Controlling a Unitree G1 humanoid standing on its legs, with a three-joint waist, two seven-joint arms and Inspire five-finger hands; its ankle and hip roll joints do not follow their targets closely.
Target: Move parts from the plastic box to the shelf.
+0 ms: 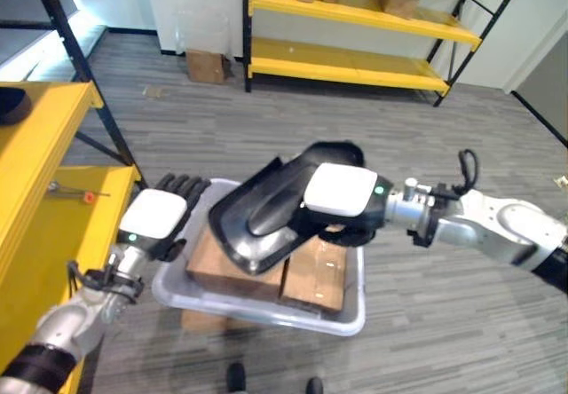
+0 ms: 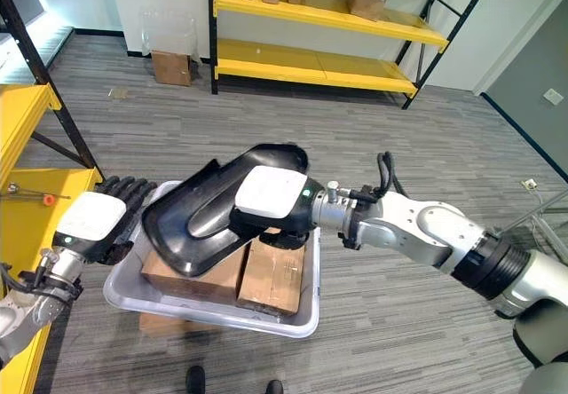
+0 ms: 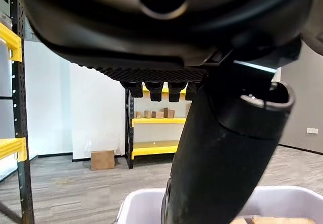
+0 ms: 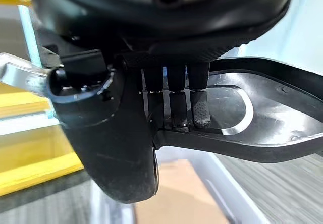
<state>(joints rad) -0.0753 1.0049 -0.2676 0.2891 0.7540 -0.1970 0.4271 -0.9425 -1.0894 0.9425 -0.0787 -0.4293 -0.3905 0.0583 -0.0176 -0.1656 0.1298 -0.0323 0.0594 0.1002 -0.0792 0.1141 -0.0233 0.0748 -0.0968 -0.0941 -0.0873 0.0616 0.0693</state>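
In the left eye view, the right hand (image 1: 342, 200) grips a black moulded part (image 1: 266, 206) lifted just above the plastic box (image 1: 342, 321), while the left hand (image 1: 158, 216) rests straight-fingered at the box's near-left rim. The right wrist view shows fingers (image 4: 200, 105) curled over the part's edge, so the carry step seems underway, and next calls for swinging it left of the box to the yellow shelf (image 1: 40, 177).

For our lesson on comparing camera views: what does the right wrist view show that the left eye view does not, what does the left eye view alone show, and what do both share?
Right wrist view alone: the right hand's fingers curled over the rim of the black plastic part, pinching it against the thumb.

Left eye view alone: the left hand, fingers straight, at the edge of the plastic box, the cardboard boxes inside it, and the far yellow shelf.

Both: the right hand holding the part.
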